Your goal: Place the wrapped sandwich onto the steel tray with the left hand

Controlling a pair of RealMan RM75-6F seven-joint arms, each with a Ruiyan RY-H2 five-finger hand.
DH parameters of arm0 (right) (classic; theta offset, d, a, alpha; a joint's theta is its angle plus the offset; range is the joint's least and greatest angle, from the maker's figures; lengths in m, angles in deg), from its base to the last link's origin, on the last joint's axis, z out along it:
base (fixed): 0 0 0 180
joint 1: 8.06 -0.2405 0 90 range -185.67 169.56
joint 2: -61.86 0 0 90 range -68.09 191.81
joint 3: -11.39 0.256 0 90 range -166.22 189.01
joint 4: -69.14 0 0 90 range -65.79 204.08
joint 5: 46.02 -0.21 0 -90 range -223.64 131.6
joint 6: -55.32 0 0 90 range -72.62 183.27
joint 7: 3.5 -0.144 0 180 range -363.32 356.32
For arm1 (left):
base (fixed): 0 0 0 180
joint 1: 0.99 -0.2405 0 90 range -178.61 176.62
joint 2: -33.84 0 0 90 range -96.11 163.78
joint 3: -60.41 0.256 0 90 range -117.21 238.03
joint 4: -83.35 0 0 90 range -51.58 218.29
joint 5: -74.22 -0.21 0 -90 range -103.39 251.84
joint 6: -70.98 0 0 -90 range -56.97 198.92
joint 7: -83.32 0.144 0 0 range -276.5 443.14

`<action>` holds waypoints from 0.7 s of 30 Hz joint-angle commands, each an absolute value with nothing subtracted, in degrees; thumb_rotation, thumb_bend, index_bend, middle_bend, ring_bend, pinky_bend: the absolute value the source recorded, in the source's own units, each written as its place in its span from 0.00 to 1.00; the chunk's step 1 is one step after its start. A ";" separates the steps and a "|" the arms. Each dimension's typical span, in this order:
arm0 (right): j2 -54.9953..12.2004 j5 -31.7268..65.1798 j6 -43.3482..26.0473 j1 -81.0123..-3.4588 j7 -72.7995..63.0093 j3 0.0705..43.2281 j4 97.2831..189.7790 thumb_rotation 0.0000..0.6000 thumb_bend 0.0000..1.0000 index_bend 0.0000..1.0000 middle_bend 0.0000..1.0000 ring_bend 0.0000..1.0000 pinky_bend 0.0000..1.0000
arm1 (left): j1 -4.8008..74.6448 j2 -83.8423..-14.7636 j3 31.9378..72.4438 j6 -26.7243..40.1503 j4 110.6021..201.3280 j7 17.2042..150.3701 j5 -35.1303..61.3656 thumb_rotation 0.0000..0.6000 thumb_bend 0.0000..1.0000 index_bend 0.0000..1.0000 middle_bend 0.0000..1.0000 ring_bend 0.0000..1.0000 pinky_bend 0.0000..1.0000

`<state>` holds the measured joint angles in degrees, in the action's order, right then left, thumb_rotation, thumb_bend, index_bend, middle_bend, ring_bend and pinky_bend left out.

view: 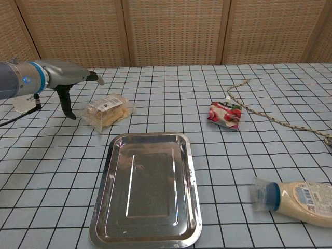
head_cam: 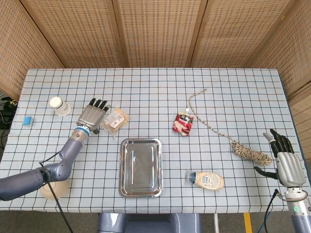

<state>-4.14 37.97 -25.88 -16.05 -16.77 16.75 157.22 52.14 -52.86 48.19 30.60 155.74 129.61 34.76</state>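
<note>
The wrapped sandwich (head_cam: 114, 119) (view: 106, 110) lies on the checked cloth, up and left of the steel tray (head_cam: 141, 166) (view: 148, 188). My left hand (head_cam: 93, 114) (view: 69, 79) hovers just left of the sandwich, fingers spread and holding nothing; in the chest view its thumb points down beside the wrapper. The tray holds nothing. My right hand (head_cam: 286, 161) is open at the table's right edge, far from both; the chest view does not show it.
A white paper cup (head_cam: 59, 105) (view: 19, 99) stands behind my left arm. A red snack pouch (head_cam: 183, 122), a rope (head_cam: 228, 138) with a knotted end, a lying sauce bottle (head_cam: 207, 180) and a tan bowl (head_cam: 53, 187) are also on the table.
</note>
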 commanded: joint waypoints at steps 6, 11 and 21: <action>-4.19 37.40 -25.21 -16.18 -18.22 16.99 156.27 1.00 0.06 0.14 0.00 0.00 0.00 | 58.00 -61.23 50.53 32.96 146.17 129.08 36.90 1.00 0.00 0.00 0.00 0.00 0.00; -4.15 37.41 -25.32 -16.16 -18.80 17.13 156.05 1.00 0.06 0.14 0.00 0.00 0.00 | 58.77 -63.80 50.74 31.84 143.75 127.18 35.58 1.00 0.09 0.16 0.02 0.04 0.10; -3.89 38.18 -26.58 -15.57 -19.38 16.99 156.26 1.00 0.06 0.14 0.00 0.00 0.00 | 55.65 -62.05 51.21 25.66 146.55 120.84 28.52 1.00 0.32 0.59 0.33 0.35 0.38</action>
<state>-3.90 38.16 -26.56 -15.59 -19.38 17.00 156.25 56.21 -62.94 51.21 26.38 145.51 121.61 29.26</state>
